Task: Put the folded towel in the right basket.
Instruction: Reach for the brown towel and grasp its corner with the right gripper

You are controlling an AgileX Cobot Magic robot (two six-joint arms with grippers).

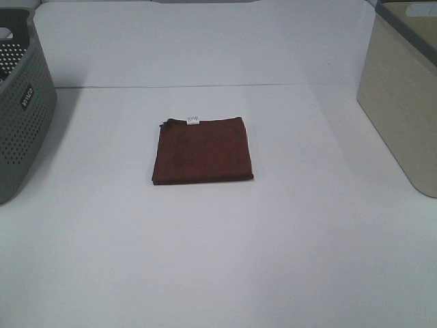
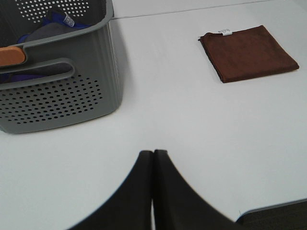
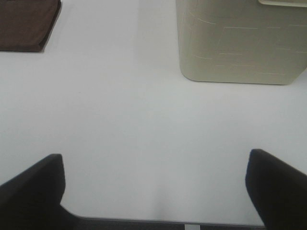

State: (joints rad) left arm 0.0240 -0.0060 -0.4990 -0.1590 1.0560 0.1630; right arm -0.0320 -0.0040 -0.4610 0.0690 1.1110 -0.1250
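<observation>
Grey basket [image 2: 91, 62] holding blue cloth [image 2: 53, 23], folded towel [image 1: 203, 150] outside right basket [image 1: 403, 102], left tool [image 2: 153, 153] together, right tool [image 3: 154, 155] apart

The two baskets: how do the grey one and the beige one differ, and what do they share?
The grey basket has perforated walls; the beige basket has solid ones. The grey basket stands left, the beige basket right. The grey basket holds cloth; the beige basket's inside is hidden. Both stand on the white table.

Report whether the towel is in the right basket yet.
Out. The folded towel lies flat on the table near its middle, well apart from the right basket standing at the right edge.
</observation>
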